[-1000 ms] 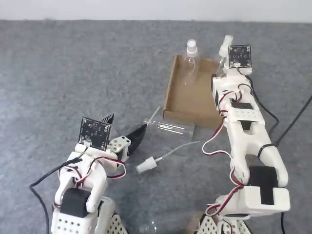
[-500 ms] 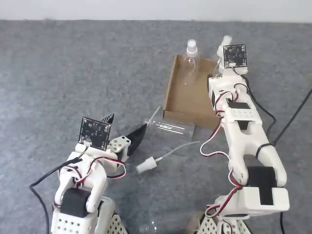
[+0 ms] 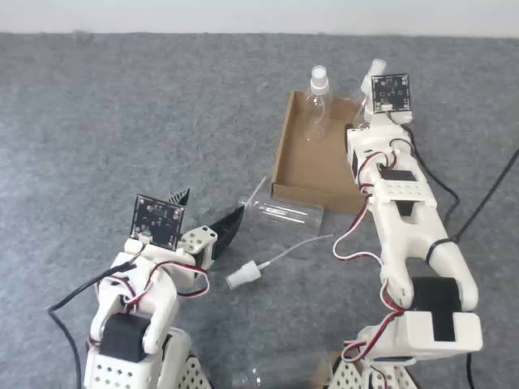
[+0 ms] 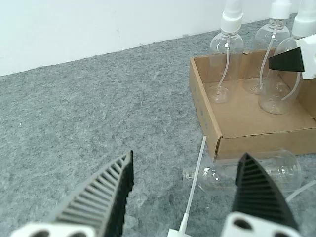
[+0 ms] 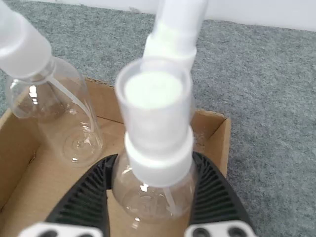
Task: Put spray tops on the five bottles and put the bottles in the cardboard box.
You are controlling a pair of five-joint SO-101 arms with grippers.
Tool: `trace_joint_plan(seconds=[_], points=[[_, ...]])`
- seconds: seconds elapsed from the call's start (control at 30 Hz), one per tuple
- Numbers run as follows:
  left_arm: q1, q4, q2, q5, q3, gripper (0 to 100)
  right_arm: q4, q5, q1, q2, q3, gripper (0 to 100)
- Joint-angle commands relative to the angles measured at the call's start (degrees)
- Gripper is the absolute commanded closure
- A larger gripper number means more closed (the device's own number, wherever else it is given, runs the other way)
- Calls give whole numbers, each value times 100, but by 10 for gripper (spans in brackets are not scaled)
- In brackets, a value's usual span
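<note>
While I look down from above, the cardboard box (image 3: 312, 166) sits on the grey mat (image 3: 122, 113), partly hidden by my right arm (image 3: 405, 219). My left wrist camera lets me count three capped bottles (image 4: 226, 54) standing inside. My right gripper (image 5: 154, 159) squeezes one capped bottle (image 5: 150, 192) of the three. My left gripper (image 4: 187, 157) is wide apart, holding nothing, near a bottle (image 4: 247, 173) lying just outside the box, a loose spray top (image 3: 243, 277) beside it.

All three views share the cardboard box (image 3: 315, 164), right wrist probably nearest.
</note>
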Motion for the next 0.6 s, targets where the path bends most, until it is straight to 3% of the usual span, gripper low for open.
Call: trace_joint_plan(seconds=[0.0, 0.57], points=[[-35, -141, -53, 9, -22, 695, 66, -9, -75, -84, -105, 991], [-35, -141, -53, 9, -22, 695, 66, -9, -75, -84, -105, 963]])
